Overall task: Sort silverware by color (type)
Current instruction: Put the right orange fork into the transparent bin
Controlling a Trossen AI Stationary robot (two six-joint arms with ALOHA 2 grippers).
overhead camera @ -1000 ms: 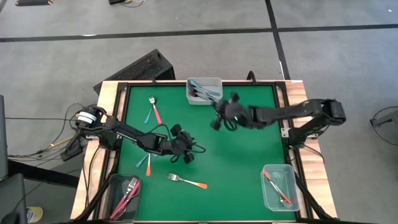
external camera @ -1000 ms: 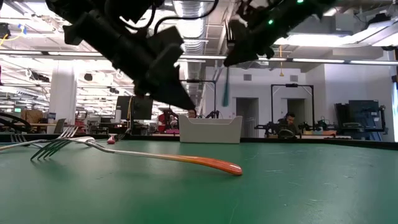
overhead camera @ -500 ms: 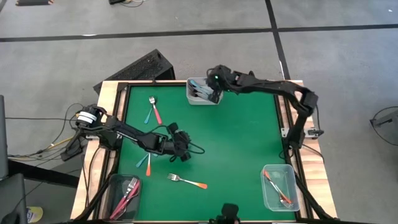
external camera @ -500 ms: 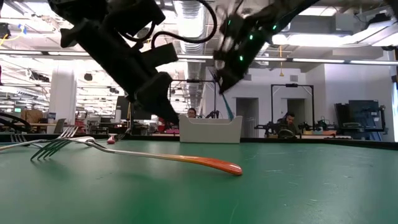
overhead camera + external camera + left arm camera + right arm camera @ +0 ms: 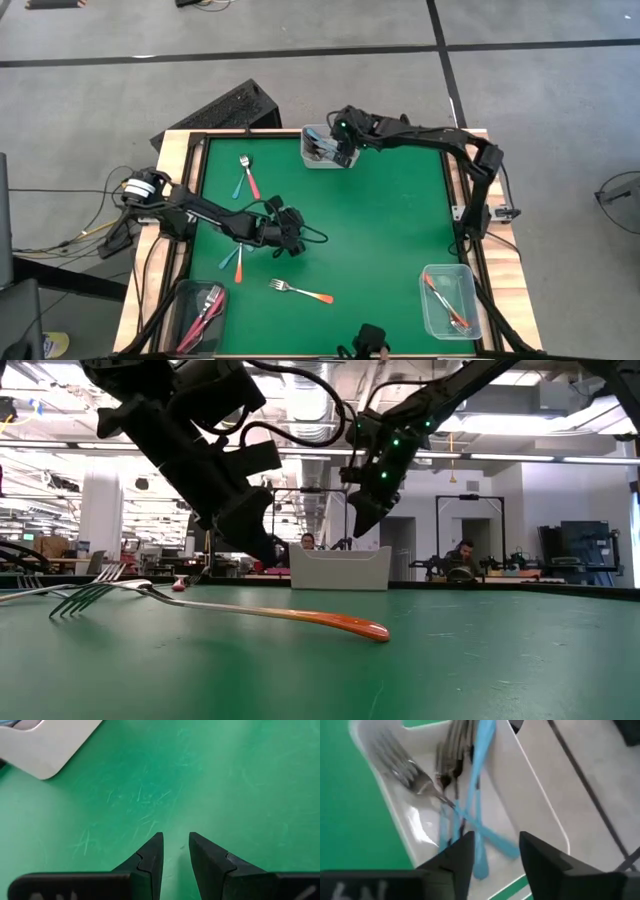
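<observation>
The right gripper has swung from over the middle of the green bench to the clear rectangular plastic container at the middle of the far edge. A second ago a light blue handle hung from it; now its fingers stand apart with nothing between them, and light blue plastic-handled forks with silver tines lie crossed in the container below. That fork looks delivered, so the blue group has grown by one.

The left gripper has shifted slightly toward the left edge and hangs low over bare green; its fingers are a narrow gap apart and grip nothing.

Still loose on the bench: an orange-handled fork near the middle of the near edge, lying flat with tines toward the left; two blue forks and an orange fork crossed just left of the left gripper; and a blue fork crossed with a pink-red fork near the far left corner. Pink-red forks sit in the container at the near left corner, orange ones in the container at the near right corner. Six forks appear left to sort.
</observation>
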